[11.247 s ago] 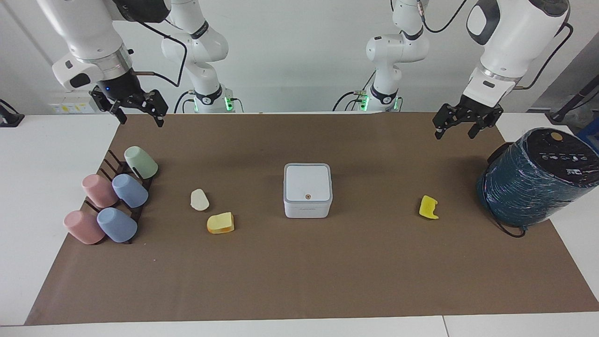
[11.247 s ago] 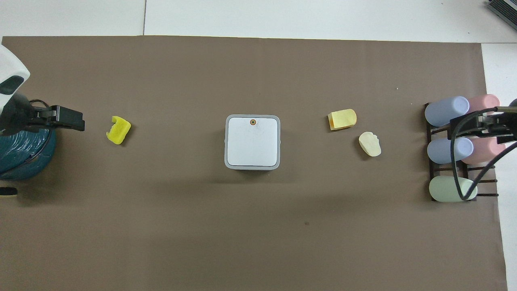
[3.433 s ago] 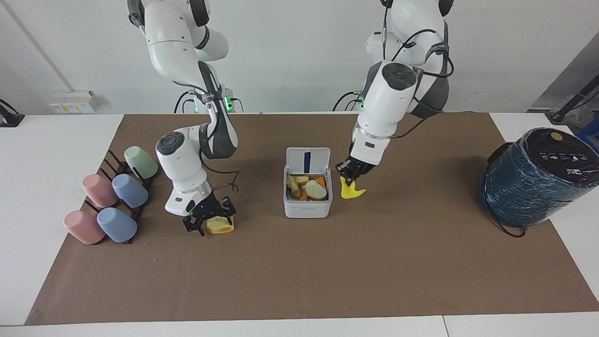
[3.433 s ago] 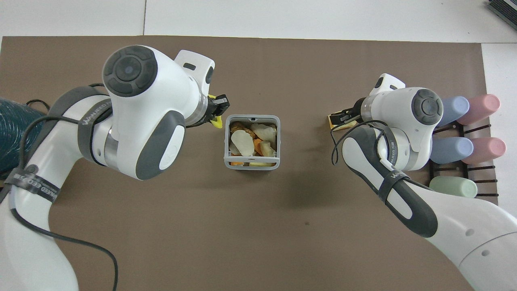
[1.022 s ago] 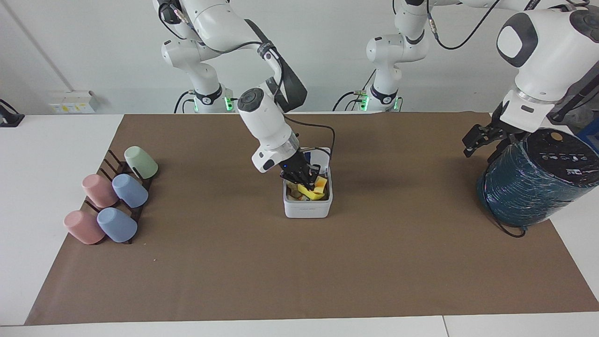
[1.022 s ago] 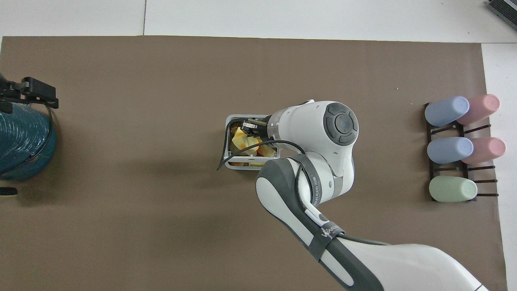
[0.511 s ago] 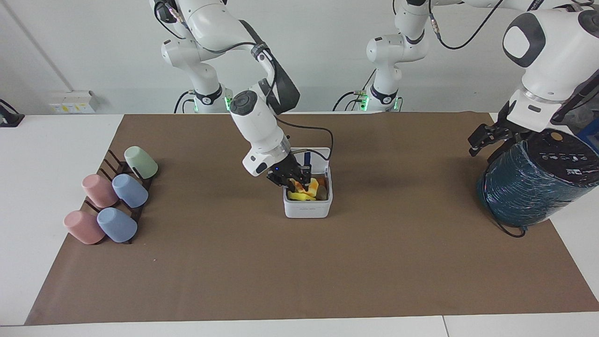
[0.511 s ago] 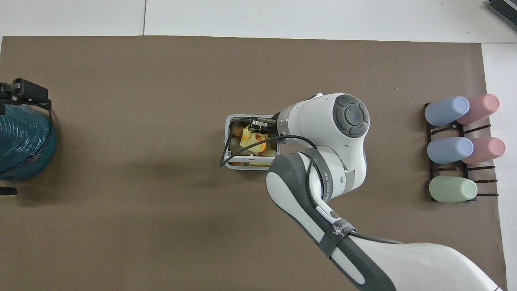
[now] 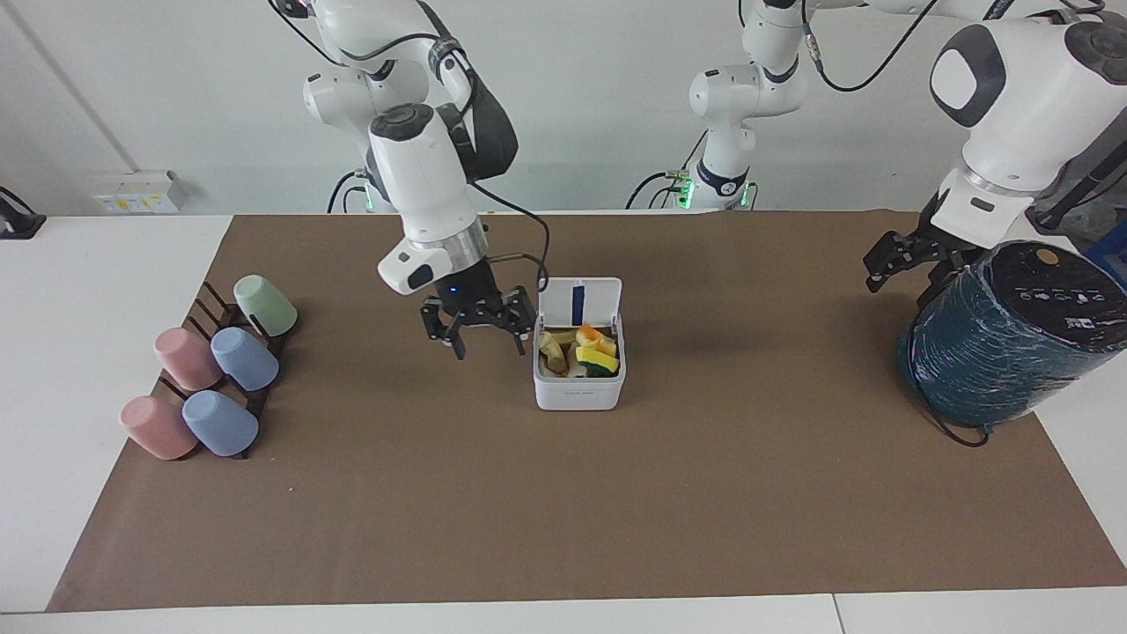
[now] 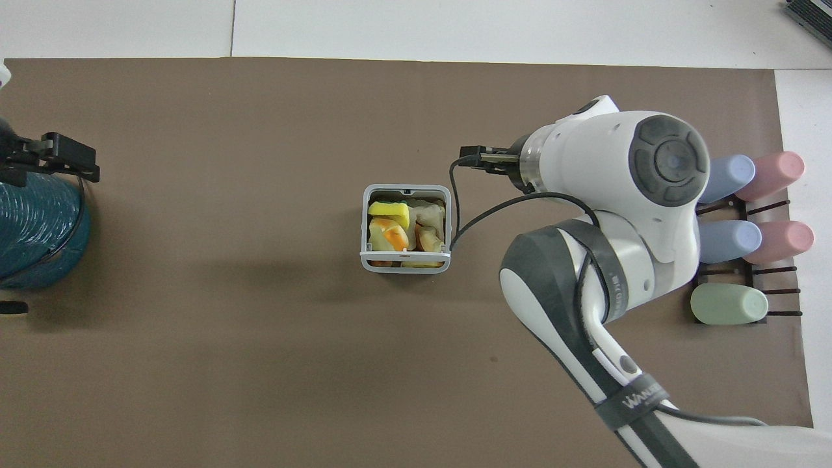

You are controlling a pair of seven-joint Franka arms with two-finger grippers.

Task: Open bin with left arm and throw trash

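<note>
Bin [image 9: 578, 374] at mid-table, lid upright so the trash [image 9: 592, 351] lies inside it; right gripper [image 9: 478, 328], fingers spread and empty, hangs just beside the bin, while left gripper [image 9: 907, 260] waits open beside the teal cylinder [image 9: 1004, 352].

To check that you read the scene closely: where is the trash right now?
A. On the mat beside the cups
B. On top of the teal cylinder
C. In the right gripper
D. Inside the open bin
D: the bin stands with its lid up and the trash lies inside it; the right gripper is open and empty beside it.
</note>
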